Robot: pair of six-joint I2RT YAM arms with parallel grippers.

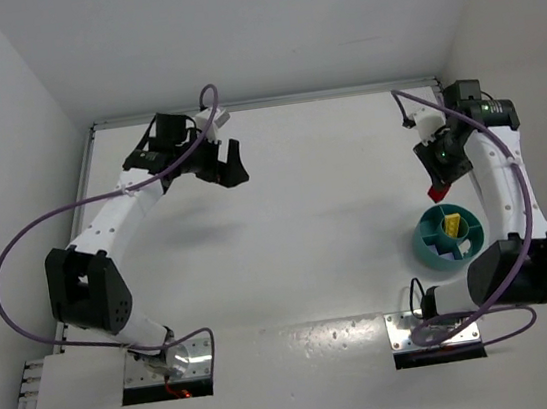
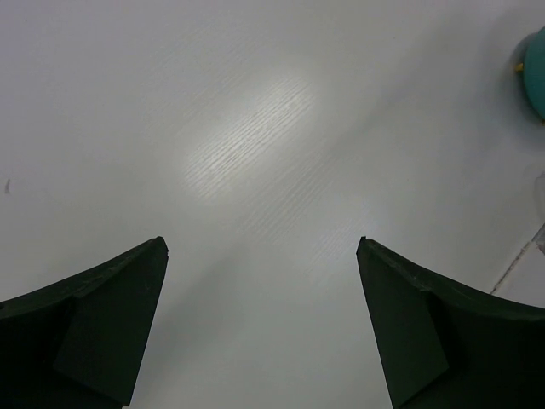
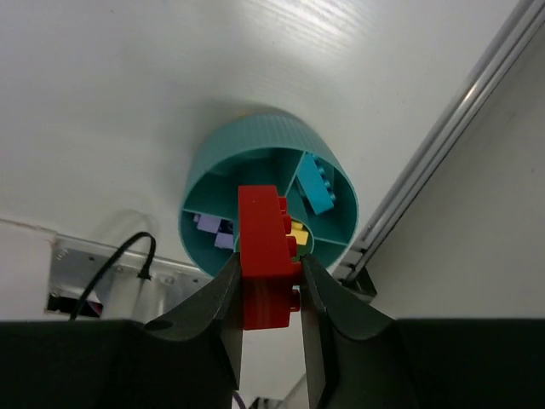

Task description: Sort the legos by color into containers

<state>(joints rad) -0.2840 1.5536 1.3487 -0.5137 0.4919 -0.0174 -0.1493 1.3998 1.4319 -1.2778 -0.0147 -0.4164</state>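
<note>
Right wrist view: my right gripper (image 3: pixel 269 281) clenches the red brick (image 3: pixel 266 247), long axis toward 12 o'clock, where the dish (image 3: pixel 255 141) sits just beyond, an empty-looking cell at its 11 o'clock and a cyan brick (image 3: pixel 317 183) at 1; my left gripper (image 2: pixel 261 242), spread and empty, hangs well apart.

No text, label, brand, number or sign can be read in any of the three views.
</note>
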